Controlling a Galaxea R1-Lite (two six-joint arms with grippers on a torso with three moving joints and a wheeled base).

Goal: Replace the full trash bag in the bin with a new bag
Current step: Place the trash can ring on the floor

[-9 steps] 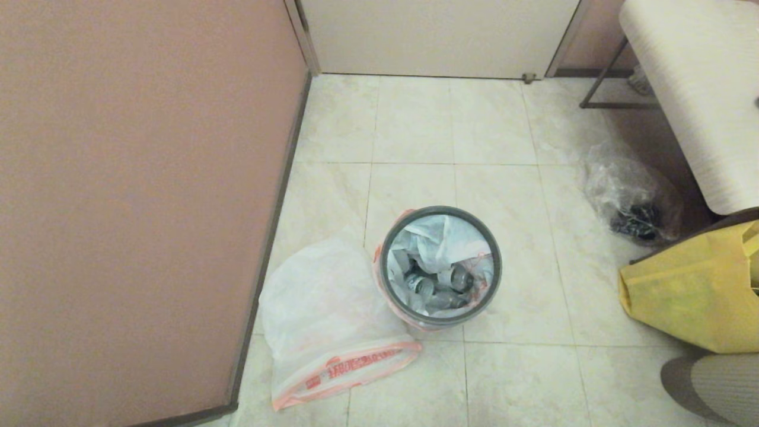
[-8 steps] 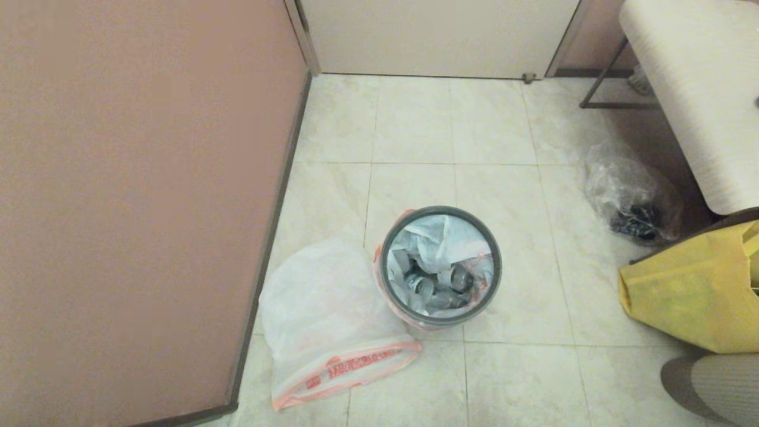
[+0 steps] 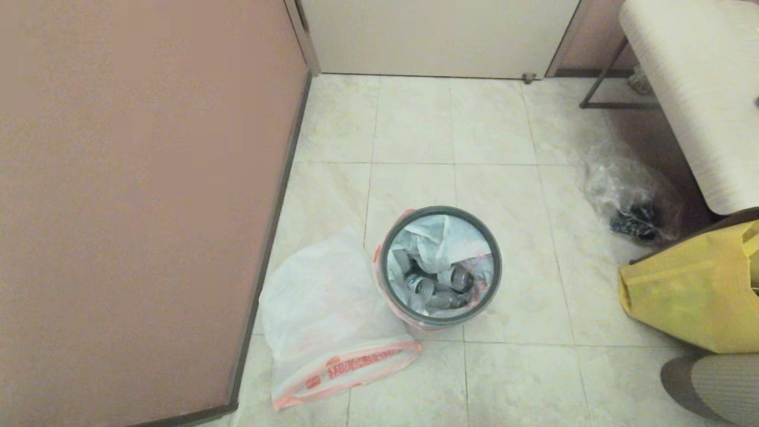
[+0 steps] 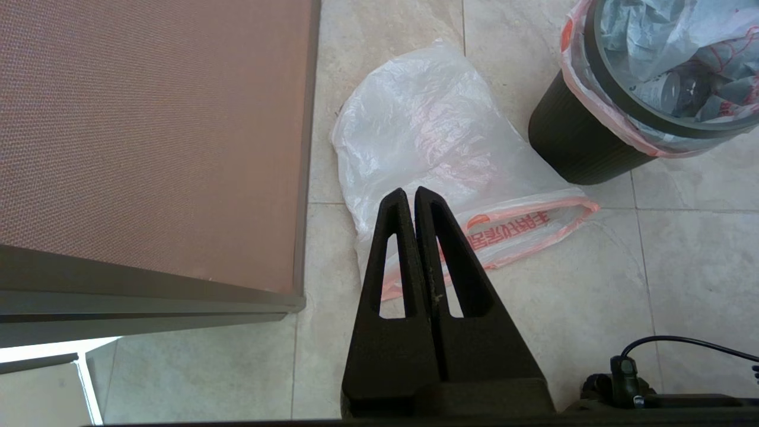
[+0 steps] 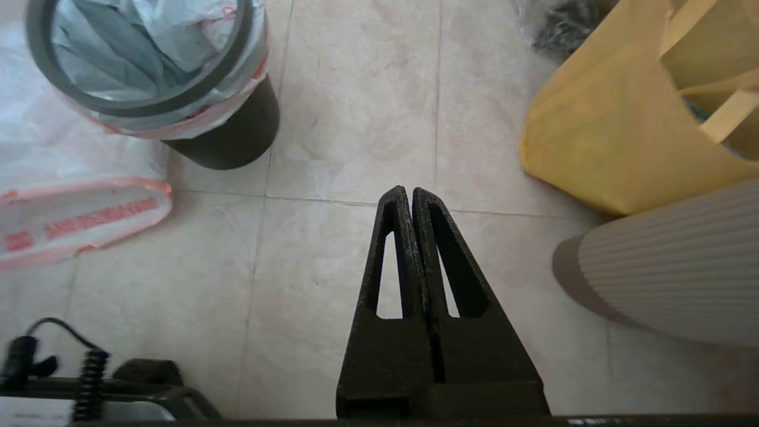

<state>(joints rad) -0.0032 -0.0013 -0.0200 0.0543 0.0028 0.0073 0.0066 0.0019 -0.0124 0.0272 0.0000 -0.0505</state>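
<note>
The dark round bin (image 3: pixel 440 270) stands on the tiled floor, its grey rim ring holding the full trash bag (image 3: pixel 442 255), which has clear plastic bottles inside and an orange-pink band folded over the bin's edge. The new bag (image 3: pixel 323 320) lies limp and flat on the floor against the bin's left side. My left gripper (image 4: pixel 411 191) hangs shut and empty above the new bag (image 4: pixel 433 136), short of the bin (image 4: pixel 578 142). My right gripper (image 5: pixel 407 190) is shut and empty over bare tile, to the right of the bin (image 5: pixel 228 133). Neither arm shows in the head view.
A brown partition wall (image 3: pixel 136 201) runs along the left. A clear crinkly bag with dark things (image 3: pixel 631 198) lies under a white bench (image 3: pixel 694 89) at the right. A yellow fabric bag (image 3: pixel 688 293) and a ribbed grey object (image 3: pixel 717 385) stand at the near right.
</note>
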